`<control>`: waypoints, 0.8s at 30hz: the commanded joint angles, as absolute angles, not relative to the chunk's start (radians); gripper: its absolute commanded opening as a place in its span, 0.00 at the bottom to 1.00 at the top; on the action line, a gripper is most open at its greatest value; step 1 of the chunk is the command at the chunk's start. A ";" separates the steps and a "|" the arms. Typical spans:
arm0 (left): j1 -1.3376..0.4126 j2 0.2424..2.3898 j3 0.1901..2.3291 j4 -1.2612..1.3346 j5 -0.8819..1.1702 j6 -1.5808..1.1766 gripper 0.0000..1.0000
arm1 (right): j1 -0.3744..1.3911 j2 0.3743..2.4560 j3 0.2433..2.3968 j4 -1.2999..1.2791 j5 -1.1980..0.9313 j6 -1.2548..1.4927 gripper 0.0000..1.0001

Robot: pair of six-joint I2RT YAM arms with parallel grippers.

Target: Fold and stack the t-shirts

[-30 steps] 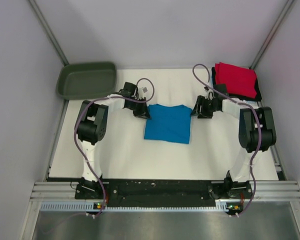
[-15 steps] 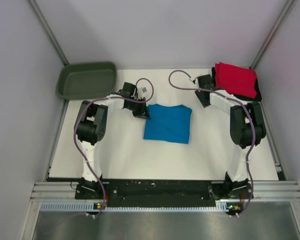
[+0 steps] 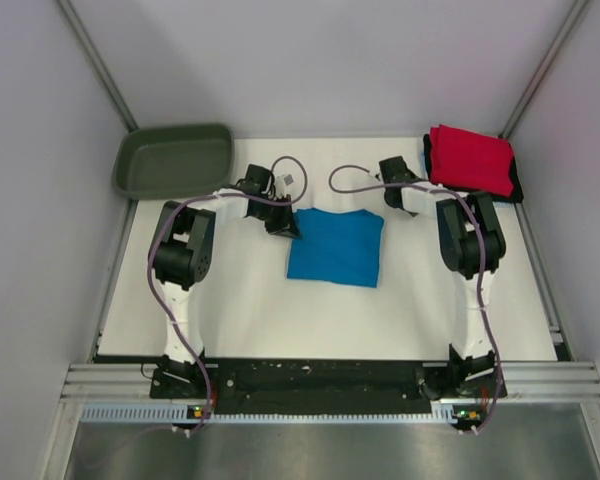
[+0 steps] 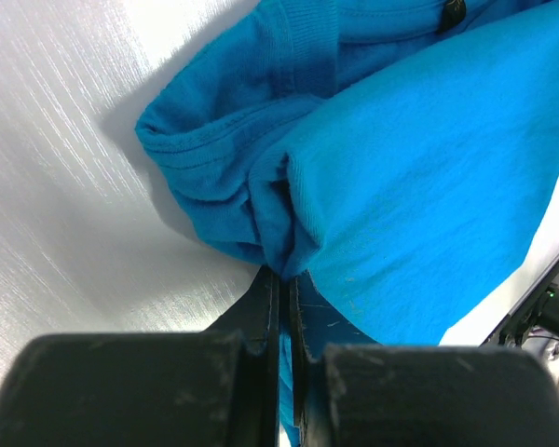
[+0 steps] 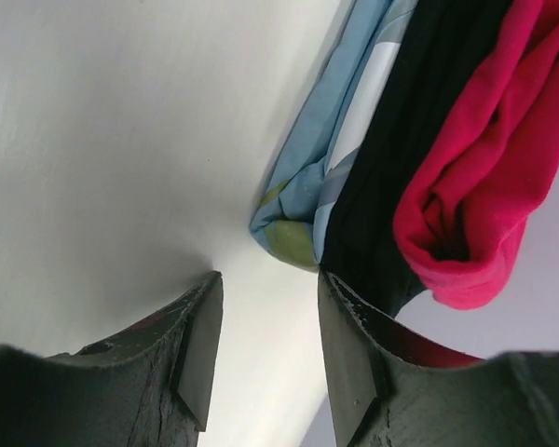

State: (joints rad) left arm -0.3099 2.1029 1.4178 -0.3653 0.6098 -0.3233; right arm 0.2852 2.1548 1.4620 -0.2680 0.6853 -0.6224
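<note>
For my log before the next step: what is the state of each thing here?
turquoise t-shirt: folded, lying flat.
left gripper: jaws shut on the turquoise t-shirt's edge.
right gripper: jaws open, holding nothing.
red t-shirt: folded, topmost.
black t-shirt: folded, under it.
olive-green tub: empty.

Left end effector (image 4: 281,284) closed, right end effector (image 5: 265,289) ajar.

We see white desk (image 3: 250,320), evenly lit, faint sheen. Pale grey walls (image 3: 30,200) on three sides. We note slanted metal posts (image 3: 98,70) in back corners, aluminium rail (image 3: 110,378) along near edge.
</note>
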 commanded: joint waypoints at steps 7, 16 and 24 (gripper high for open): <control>-0.301 2.102 1.448 -0.357 0.614 -0.313 0.00 | 0.278 2.247 1.565 -0.212 0.746 -0.713 0.26; -0.295 2.097 1.453 -0.360 0.612 -0.311 0.00 | 0.314 2.177 1.528 -0.304 0.689 -0.559 0.00; -0.285 2.085 1.448 -0.360 0.609 -0.308 0.00 | 0.402 2.089 1.434 -0.359 0.657 -0.436 0.00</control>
State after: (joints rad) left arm -0.3008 2.1029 1.4197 -0.3672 0.6132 -0.3195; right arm 0.3267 2.1704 1.4807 -0.3050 0.7086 -0.5232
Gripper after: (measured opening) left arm 0.023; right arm 0.006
